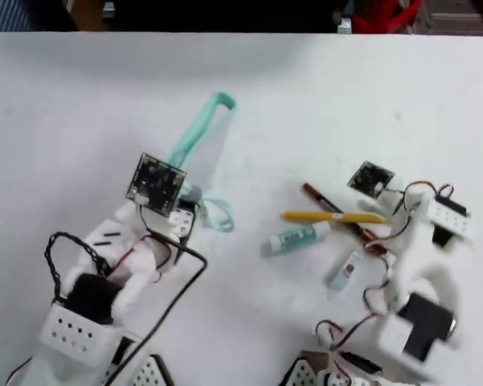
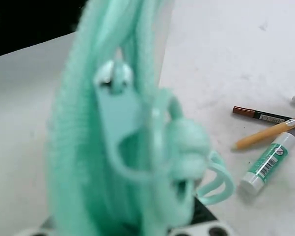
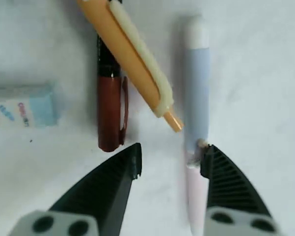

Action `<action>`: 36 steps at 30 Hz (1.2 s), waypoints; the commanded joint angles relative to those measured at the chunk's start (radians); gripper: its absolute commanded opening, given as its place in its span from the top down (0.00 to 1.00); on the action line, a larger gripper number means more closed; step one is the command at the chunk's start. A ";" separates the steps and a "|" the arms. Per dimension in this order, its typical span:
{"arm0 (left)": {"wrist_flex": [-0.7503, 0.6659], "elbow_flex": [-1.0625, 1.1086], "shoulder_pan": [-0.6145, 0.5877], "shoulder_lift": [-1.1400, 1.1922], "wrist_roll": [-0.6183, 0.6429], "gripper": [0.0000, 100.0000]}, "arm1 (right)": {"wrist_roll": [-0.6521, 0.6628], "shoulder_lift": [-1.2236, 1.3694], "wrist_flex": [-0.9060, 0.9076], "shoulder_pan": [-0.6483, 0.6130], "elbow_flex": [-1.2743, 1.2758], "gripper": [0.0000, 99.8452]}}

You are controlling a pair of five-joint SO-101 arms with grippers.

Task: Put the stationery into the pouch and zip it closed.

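Note:
A teal pouch [image 1: 199,135] stands on edge at the table's middle left, and my left gripper [image 1: 185,203] is shut on its near end. The pouch's zipper pull [image 2: 119,98] and a teal loop [image 2: 217,183] hang close to the left wrist camera. Right of it lie a brown pen [image 1: 328,203], an orange pen [image 1: 331,216], a glue stick [image 1: 300,236] and an eraser [image 1: 344,271]. My right gripper [image 3: 172,157] is open just above the table. The orange pen's tip [image 3: 174,122] lies just ahead of the gap. A pale blue pen [image 3: 197,93] touches one finger [image 3: 221,177].
The brown pen [image 3: 110,108] lies under the orange pen [image 3: 130,51], crossing it. The eraser [image 3: 24,105] lies beside them. Bare white table stretches toward the far edge [image 1: 241,34]. Cables trail from both arms near the front edge.

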 commanded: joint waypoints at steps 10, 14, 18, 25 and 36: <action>-0.060 0.032 0.008 -0.002 0.009 0.98 | 0.055 0.268 0.090 -0.002 -0.299 0.98; -0.060 0.032 0.008 -0.002 0.009 0.98 | 0.081 0.265 0.085 0.044 -0.307 0.99; -0.060 0.032 0.008 -0.002 0.009 0.98 | 0.081 0.202 0.090 0.117 -0.351 0.98; -0.060 0.032 0.008 -0.002 0.009 0.98 | 0.069 0.004 0.093 0.193 -0.388 0.98; -0.057 0.034 0.008 -0.002 0.009 0.98 | -0.508 -0.348 0.117 0.051 -0.394 0.98</action>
